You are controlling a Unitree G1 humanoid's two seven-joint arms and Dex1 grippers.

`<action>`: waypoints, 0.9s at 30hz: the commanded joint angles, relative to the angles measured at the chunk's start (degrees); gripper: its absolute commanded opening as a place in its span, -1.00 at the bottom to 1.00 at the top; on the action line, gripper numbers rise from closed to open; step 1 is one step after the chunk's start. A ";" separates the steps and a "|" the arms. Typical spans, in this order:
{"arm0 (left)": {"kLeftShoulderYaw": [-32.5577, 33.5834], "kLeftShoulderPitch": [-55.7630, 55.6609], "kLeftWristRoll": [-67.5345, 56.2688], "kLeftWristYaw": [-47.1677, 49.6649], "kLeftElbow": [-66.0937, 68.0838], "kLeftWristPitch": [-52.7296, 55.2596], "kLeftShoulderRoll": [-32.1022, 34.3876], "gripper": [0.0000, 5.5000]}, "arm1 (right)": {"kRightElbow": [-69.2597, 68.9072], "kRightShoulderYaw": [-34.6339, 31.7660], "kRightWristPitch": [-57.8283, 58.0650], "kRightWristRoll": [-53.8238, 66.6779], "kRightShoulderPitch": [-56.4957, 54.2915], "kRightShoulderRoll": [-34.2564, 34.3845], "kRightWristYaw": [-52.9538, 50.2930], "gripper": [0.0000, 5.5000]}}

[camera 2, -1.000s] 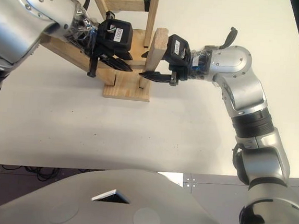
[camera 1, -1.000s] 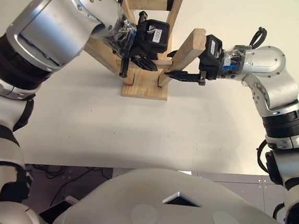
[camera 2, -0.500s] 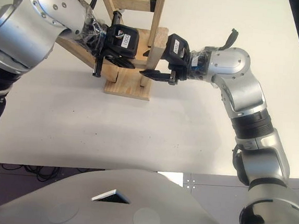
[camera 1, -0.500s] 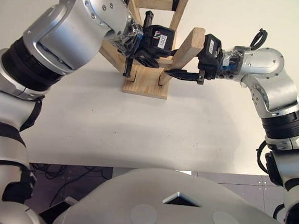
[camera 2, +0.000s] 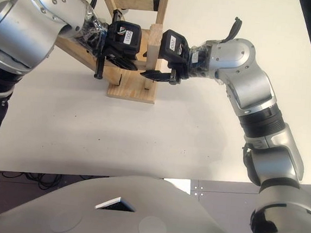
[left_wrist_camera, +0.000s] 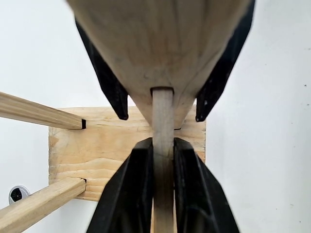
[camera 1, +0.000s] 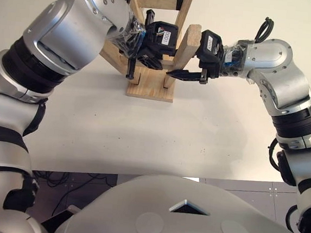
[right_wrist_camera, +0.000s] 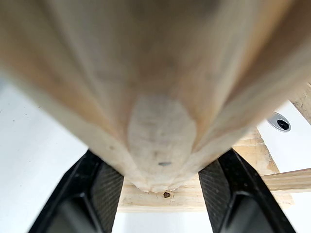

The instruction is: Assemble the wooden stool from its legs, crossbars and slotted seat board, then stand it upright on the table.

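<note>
At the far middle of the table (camera 1: 116,129): one stool, part-built. The seat board (camera 1: 149,92) lies flat with its slots upward and legs rise out of it. A rear rung (camera 1: 157,2) is already fixed between the two far legs.

Step in hand (judged): fitting a short crossbar (left_wrist_camera: 164,121) into the notch of the leaning leg (camera 1: 187,43), whose foot is at a near slot of the board. Whether that foot is fully seated cannot be told.

Method, left to right:
- Left arm: hold the crossbar square to the leg's face and in line with the notch. Push along its length only, with no twist.
- Middle: the leg is tilted, so a skewed crossbar would likely jam. Correct the angle before adding force.
- Right arm: brace the leg against the push, then bring it upright so the foot goes straight down. Avoid levering the board off the table or disturbing the legs already slotted.

Claws:
- Left gripper (left_wrist_camera: 163,150): nearly closed. Its fingers (left_wrist_camera: 136,194) pinch the thin crossbar from both sides, just short of the leg.
- Right gripper (right_wrist_camera: 160,165): partly open, to the thickness of the leg. Its fingers (right_wrist_camera: 95,194) lie against two opposite faces high on the leg, near its upper end. It appears clamped on the leg.
</note>
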 commanded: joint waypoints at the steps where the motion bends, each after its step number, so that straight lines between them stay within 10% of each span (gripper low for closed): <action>1: 2.48 5.40 -5.41 3.40 -4.94 2.50 -8.23 -0.73 | 4.85 17.06 12.66 -14.66 5.13 -2.96 1.83 -0.26; 13: 36.90 0.26 -31.91 -12.20 -22.06 9.88 10.90 -0.13 | -6.47 4.57 9.08 -3.71 4.31 -10.55 7.50 -0.26; 22: 55.90 -5.35 -41.98 -4.25 25.65 10.36 6.61 -0.13 | -5.22 -0.31 -0.24 4.97 8.25 -16.04 22.25 -0.26; 27: 59.36 0.85 -37.87 1.67 44.82 1.37 5.05 -0.13 | 7.34 -6.10 -6.82 2.20 4.57 -11.14 18.17 0.15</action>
